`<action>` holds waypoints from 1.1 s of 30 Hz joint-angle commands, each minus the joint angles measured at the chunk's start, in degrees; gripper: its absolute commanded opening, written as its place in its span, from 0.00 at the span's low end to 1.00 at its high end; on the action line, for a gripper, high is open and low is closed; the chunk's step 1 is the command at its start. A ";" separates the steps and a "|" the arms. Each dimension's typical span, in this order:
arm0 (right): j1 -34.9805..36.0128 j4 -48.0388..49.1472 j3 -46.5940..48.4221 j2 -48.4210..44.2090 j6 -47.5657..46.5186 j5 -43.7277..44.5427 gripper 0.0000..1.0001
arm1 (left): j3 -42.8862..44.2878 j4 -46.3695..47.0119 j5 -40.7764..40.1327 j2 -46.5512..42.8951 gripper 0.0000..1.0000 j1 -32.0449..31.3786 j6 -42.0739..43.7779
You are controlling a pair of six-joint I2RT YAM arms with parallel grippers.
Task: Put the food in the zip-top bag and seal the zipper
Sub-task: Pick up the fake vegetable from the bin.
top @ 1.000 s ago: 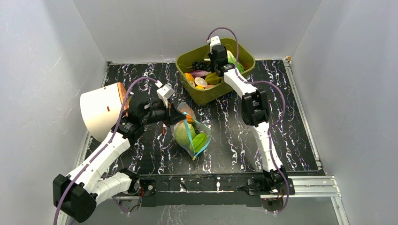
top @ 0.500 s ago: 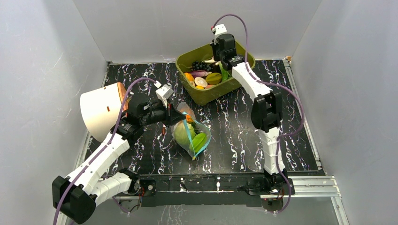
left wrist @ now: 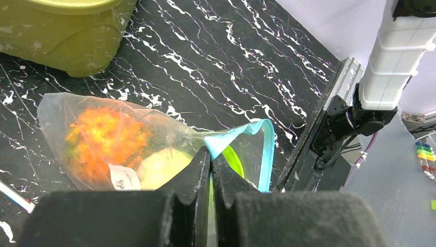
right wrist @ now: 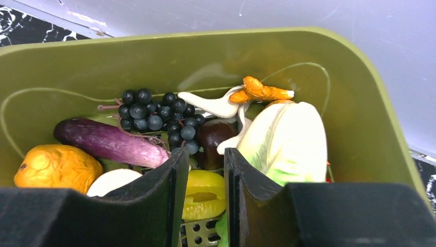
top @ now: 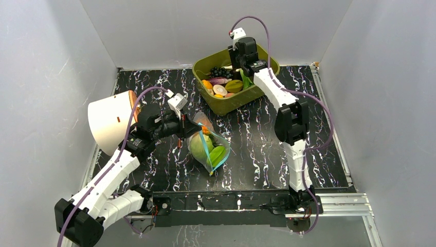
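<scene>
Quickly: your left gripper (left wrist: 210, 154) is pressed together on the zipper (left wrist: 267, 149), pinching the rim of the zip-top bag (left wrist: 56, 110), likely to hold the mouth up for more food (right wrist: 288, 139). The bag lies left of centre on the table (top: 257, 149), with a pineapple (left wrist: 105, 136) and a cabbage (left wrist: 162, 165) already inside. Your right gripper (right wrist: 203, 157) hangs over the olive tub (right wrist: 360, 118) at the far side. Its jaws are slightly spread with nothing between them, probably lining up a pick. Grapes (right wrist: 154, 110) and an aubergine (right wrist: 105, 141) lie just left of it. Hard to tell: which piece it targets, how wide the bag mouth gapes. Your left fingers cut off the bag's near end.
</scene>
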 commanded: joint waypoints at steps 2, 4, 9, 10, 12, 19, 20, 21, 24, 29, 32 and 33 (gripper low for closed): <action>0.14 -0.49 5.89 4.86 1.22 0.89 0.31 | 0.40 1.23 -0.69 -1.91 0.00 0.24 1.04; 0.14 -0.42 6.70 6.37 2.62 1.68 0.33 | 0.47 1.40 -0.81 -1.90 0.00 0.24 1.04; 0.05 1.49 6.97 9.42 6.03 3.31 0.36 | 0.65 1.12 -0.47 -1.03 0.00 0.33 1.28; 0.01 1.37 7.43 10.20 6.36 3.78 0.36 | 0.65 1.01 -0.46 -0.86 0.00 0.33 1.32; 0.04 1.38 8.57 11.64 6.86 5.72 0.37 | 0.69 0.81 -0.66 -0.76 0.00 0.33 1.46; -0.42 4.05 8.21 13.04 7.91 11.34 0.44 | 0.72 0.73 -0.92 -0.80 0.00 0.31 1.59; -0.45 4.27 8.17 13.31 8.03 11.69 0.45 | 0.71 0.72 -0.85 -0.80 0.00 0.32 1.59; -0.58 4.54 8.28 13.41 8.06 11.78 0.46 | 0.69 0.74 -0.82 -0.80 0.00 0.33 1.59; -0.67 5.00 9.16 14.43 8.09 12.36 0.47 | 0.65 0.81 -0.86 -0.95 0.00 0.33 1.59; -0.89 5.66 10.49 16.08 8.76 13.82 0.46 | 0.65 0.72 -0.77 -1.03 0.00 0.33 1.59; -1.21 5.20 11.35 17.15 11.44 14.01 0.46 | 0.68 0.72 -0.82 -1.10 0.00 0.33 1.59; -1.26 5.15 11.37 17.33 12.07 13.82 0.46 | 0.71 0.72 -0.86 -1.14 0.00 0.33 1.59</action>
